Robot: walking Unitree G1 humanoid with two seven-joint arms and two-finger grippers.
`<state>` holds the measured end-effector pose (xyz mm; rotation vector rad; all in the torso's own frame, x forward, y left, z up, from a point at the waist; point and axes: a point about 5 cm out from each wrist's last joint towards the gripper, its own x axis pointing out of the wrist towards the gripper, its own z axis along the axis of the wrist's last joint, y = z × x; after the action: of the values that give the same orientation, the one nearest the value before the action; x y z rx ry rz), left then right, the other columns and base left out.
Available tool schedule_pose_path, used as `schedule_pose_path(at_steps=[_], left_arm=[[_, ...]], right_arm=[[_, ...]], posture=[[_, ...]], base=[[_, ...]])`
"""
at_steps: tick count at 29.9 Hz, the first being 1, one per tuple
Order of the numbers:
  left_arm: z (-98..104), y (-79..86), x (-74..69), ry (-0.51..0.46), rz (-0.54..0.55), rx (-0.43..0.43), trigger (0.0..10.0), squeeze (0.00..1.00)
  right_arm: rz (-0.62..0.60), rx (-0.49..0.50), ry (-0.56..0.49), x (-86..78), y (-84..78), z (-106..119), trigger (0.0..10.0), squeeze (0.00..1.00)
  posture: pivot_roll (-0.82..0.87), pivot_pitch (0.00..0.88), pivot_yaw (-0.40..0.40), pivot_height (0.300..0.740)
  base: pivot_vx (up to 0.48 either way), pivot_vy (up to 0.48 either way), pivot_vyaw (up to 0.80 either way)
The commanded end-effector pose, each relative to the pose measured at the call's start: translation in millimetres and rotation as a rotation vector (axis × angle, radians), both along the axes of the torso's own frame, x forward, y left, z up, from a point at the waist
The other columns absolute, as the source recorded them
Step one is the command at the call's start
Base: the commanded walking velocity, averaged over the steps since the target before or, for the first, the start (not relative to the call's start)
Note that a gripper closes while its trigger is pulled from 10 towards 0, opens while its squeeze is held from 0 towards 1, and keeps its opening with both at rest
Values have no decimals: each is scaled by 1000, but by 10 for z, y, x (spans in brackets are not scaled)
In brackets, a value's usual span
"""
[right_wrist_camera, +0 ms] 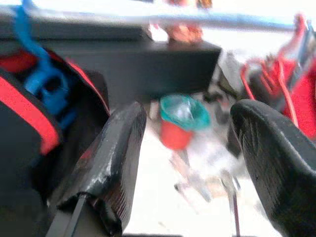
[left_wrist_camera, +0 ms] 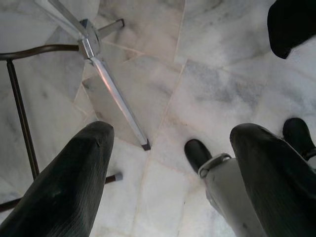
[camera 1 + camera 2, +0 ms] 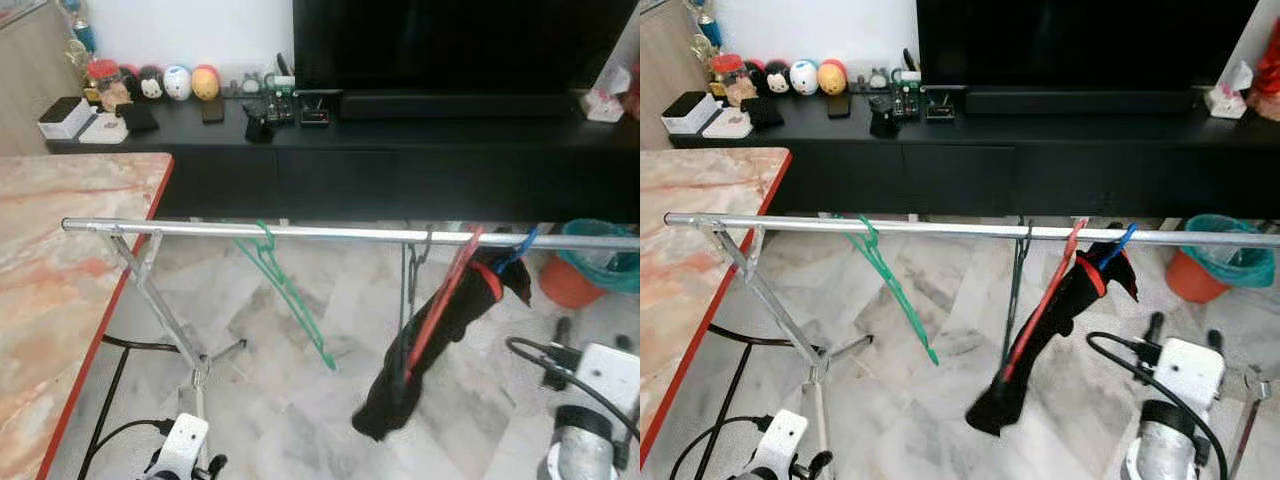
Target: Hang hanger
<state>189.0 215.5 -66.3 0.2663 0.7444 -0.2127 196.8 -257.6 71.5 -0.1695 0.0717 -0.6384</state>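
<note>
A silver rail [image 3: 330, 232] runs across in front of me at chest height. On it hang a green hanger [image 3: 288, 295], a thin dark hanger [image 3: 411, 275], an empty red hanger, and a blue hanger carrying a black garment [image 3: 420, 365]. My left arm [image 3: 185, 442] is low at the left. Its gripper [image 2: 173, 133] is open and empty, pointing at the marble floor. My right arm [image 3: 590, 420] is low at the right, beside the garment. Its gripper [image 1: 187, 113] is open and empty, beside the blue hanger [image 1: 42, 81].
A marble table with a red edge [image 3: 60, 280] stands close on my left. The rack's folding legs [image 3: 170, 320] and the table's dark metal legs are on the floor there. Behind the rail are a black TV console [image 3: 400, 150] and an orange bin [image 3: 572, 282].
</note>
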Motion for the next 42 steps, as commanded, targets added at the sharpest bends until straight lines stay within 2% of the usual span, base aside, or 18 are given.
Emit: schedule_pose_path(at_steps=[1,2,4,5,6,7,8,10,13,14,15,17,20,21,23,30,32,42], left_arm=[[-4,40,-26,3,14,6,10000,0],[-5,35,-24,1,25,4,10000,0],[-7,36,-23,-1,55,-4,10000,0],[-12,38,-27,1,77,-11,10000,0],[-12,38,-27,1,77,-11,10000,0],[-26,49,-42,10,130,-28,10000,0],[-33,56,-50,15,154,-35,10000,0],[-55,71,-72,36,214,-50,10000,0],[-66,69,-77,50,237,-61,10000,0],[-65,64,-68,52,257,-73,10000,0],[-65,64,-68,52,257,-73,10000,0],[-69,67,-58,64,293,-91,10000,0],[-97,69,-99,94,302,-86,10000,0],[-103,72,-110,102,308,-87,10000,0],[-119,77,-136,118,329,-102,10000,0],[-142,28,-157,144,300,-103,10000,0],[-149,20,-170,148,292,-101,10000,0],[-162,24,-199,154,303,-101,10000,0]], right_arm=[[-27,132,124,-43,-4,-310,10000,0],[-5,259,136,-25,36,-474,10000,0],[-60,266,185,-59,-4,-610,10000,0],[-49,304,228,-53,15,-711,10000,0],[-49,304,228,-53,15,-711,10000,0],[9,386,372,-30,108,-955,10000,0],[66,413,442,-14,174,-1060,10000,0],[177,416,567,10,291,-1235,10000,0],[257,460,611,20,385,-1314,10000,0],[273,380,681,-24,366,-1359,10000,0],[273,380,681,-24,366,-1359,10000,0],[378,359,819,-156,457,-1491,10000,0],[417,332,899,-237,496,-1552,10000,0],[425,318,914,-245,500,-1561,10000,0],[377,405,853,-236,530,-1563,10000,0],[357,435,861,-220,626,-1584,10000,0],[414,422,874,-158,700,-1569,10000,0],[369,434,862,-180,615,-1569,10000,0]], posture=[[-11,19,2,740],[-11,19,2,740],[-3,10,-3,740],[0,0,-7,740],[0,0,-7,740],[-1,0,-8,740],[-12,0,-9,740],[-14,0,-10,740],[-10,0,-13,740],[-3,0,-15,740],[-3,0,-15,740],[10,0,-15,740],[20,0,-14,740],[20,0,-14,740],[3,0,-9,740],[-14,0,1,740],[-16,0,2,740],[-19,0,-2,740]], base=[[0,0,0],[0,0,0],[0,0,0],[0,0,0],[0,0,0],[0,0,0],[0,0,0],[0,0,0],[0,0,0],[0,0,0],[0,0,0],[0,0,0],[0,0,0],[0,0,0],[0,0,0],[0,0,0],[0,0,0],[-195,0,0]])
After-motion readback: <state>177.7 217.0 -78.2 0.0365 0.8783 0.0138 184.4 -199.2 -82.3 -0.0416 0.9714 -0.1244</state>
